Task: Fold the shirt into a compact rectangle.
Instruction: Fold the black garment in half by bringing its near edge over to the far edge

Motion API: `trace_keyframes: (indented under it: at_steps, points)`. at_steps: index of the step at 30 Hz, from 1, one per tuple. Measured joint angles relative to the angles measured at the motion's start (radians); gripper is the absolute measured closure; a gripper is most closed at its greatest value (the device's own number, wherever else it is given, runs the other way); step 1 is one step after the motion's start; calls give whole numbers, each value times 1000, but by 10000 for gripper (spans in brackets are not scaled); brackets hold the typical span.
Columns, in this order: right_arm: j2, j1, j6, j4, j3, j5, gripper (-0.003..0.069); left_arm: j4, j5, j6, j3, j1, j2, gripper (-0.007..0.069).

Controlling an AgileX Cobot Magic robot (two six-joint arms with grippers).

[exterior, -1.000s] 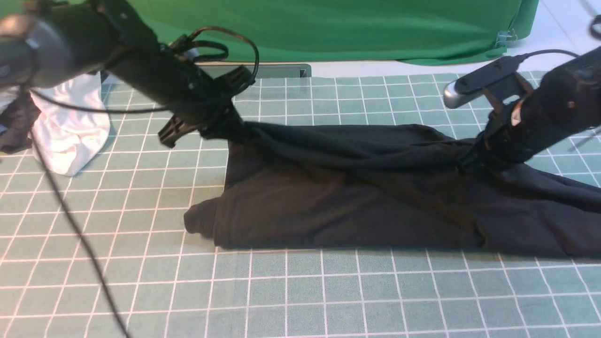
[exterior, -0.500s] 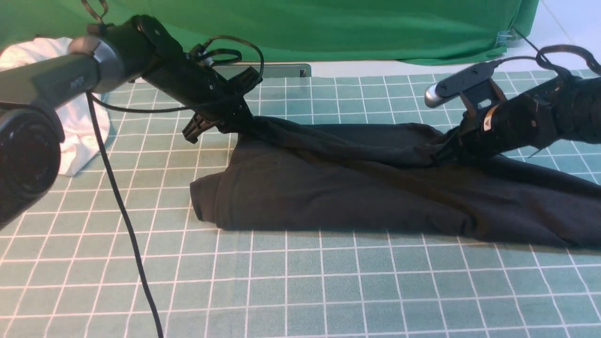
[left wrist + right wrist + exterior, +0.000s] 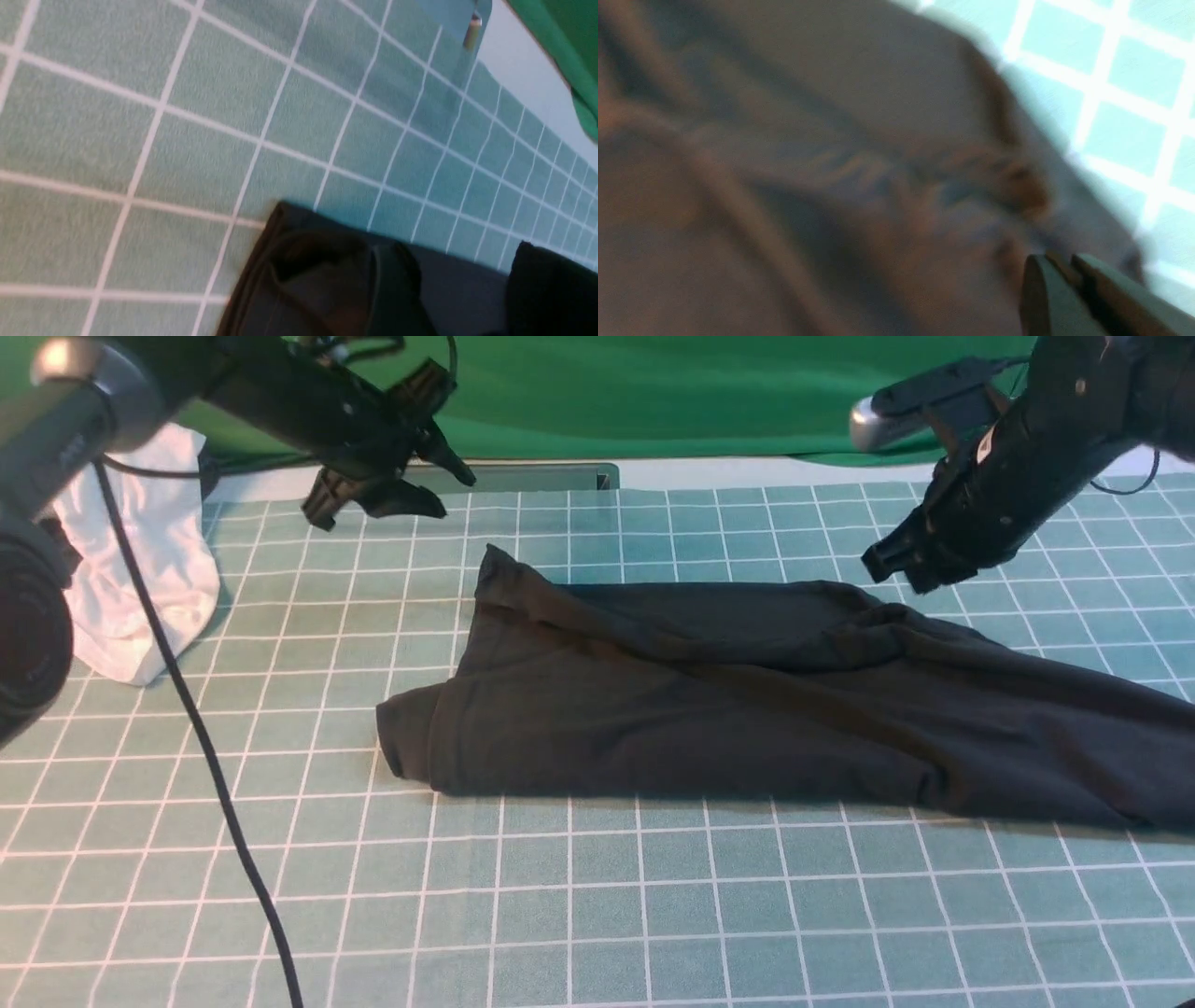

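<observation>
**Shirt flat on the desk, both arms raised clear**

Front view: the shirt [image 3: 747, 709] lies in a long black band across the middle of the desk [image 3: 597, 915], its right end running out of frame. A peaked corner stands up at its far left edge. The left arm [image 3: 280, 392] hangs above the far left of the desk. The left jaws are spread apart and empty, well clear of the cloth. The right arm [image 3: 1036, 448] hovers over the shirt's far right edge without touching it. A white garment [image 3: 140, 569] lies at the far left.

Left wrist view: a folded shirt corner [image 3: 327, 280] rests on the gridded desk [image 3: 187, 140].

Right wrist view: blurred. The right jaws' fingertips [image 3: 1045, 298] sit almost together with nothing between them, above the shirt [image 3: 784, 163].
</observation>
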Motion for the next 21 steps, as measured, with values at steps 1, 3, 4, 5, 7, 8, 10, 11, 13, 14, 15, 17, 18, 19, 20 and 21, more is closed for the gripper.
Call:
trace_keyframes:
  at_steps: [1,3,4,5,7,8,10,11,13,14,15,17,18,19,20,21]
  points:
    - [3,0,-11,27,-4,34,585,5,51,0,-15,3,-1,292]
    - [29,0,-29,84,-5,90,585,28,144,4,-46,4,-3,281]
    - [43,0,-30,93,-5,103,585,39,164,5,-51,2,-5,286]
    - [62,0,-34,100,-5,112,585,53,178,7,-54,-1,-4,293]
    - [100,1,-34,110,-5,113,585,78,192,11,-57,-6,-4,326]
    - [108,2,-34,111,-5,112,585,80,192,11,-57,-6,-4,330]
    - [157,4,-34,113,-5,65,585,97,194,11,-57,-8,-4,395]
    - [178,4,-34,113,-5,5,586,100,194,11,-58,-8,-4,425]
    - [198,6,-33,113,-5,-69,586,100,193,14,-58,-8,-4,459]
    - [201,7,-32,113,-5,-124,586,103,185,14,-58,-9,-4,479]
    - [203,7,-29,109,-5,-198,586,106,174,15,-58,-9,-4,496]
    - [210,6,-26,102,-5,-352,586,107,144,16,-58,-11,-4,519]
    - [212,4,-25,102,-5,-427,586,107,133,16,-58,-11,-4,522]
    - [212,0,-23,99,-5,-497,586,107,126,16,-58,-11,-4,523]
    - [212,0,-21,99,-5,-522,586,107,125,16,-58,-11,-4,523]
    - [212,-8,-8,98,-7,-583,586,107,125,16,-59,-11,-4,523]
